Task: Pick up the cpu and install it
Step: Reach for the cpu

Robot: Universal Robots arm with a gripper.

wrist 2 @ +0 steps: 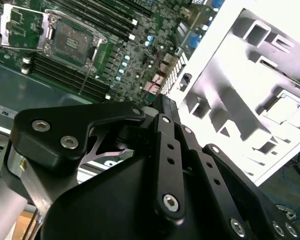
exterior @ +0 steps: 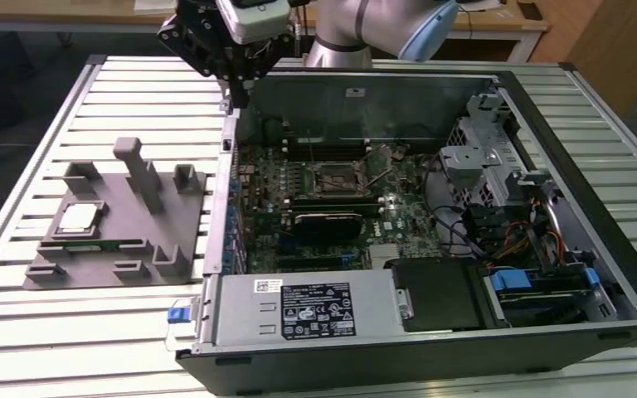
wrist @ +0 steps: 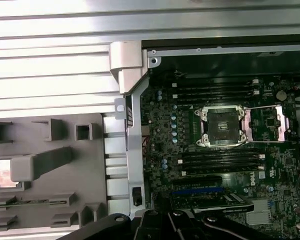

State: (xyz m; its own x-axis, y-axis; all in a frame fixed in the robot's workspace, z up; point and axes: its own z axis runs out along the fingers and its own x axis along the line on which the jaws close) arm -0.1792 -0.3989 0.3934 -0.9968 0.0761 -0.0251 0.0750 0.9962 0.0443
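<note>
The cpu (exterior: 79, 217), a silver square chip, lies flat in a recess of the grey holder (exterior: 55, 275) at the exterior view's left. In the first wrist view, a grey post partly covers the cpu (wrist: 6, 174). It also appears in the second wrist view as a pale square, the cpu (wrist 2: 286, 106). The motherboard socket (exterior: 338, 177) sits inside the open computer case with its metal frame lifted; both wrist views show the socket (wrist: 224, 123) (wrist 2: 72, 41) bare. My black gripper (exterior: 235, 93) hangs above the case's far left corner, fingers (wrist 2: 161, 107) together, holding nothing, well away from the chip.
A thin green memory stick (exterior: 92, 245) lies in the grey holder, among several upright posts (exterior: 142, 170). The case wall (exterior: 226, 207) stands between holder and motherboard. A power supply (exterior: 308, 308), drive bay (exterior: 540, 286) and cables fill the case's near side. The table (exterior: 31, 340) is slatted metal.
</note>
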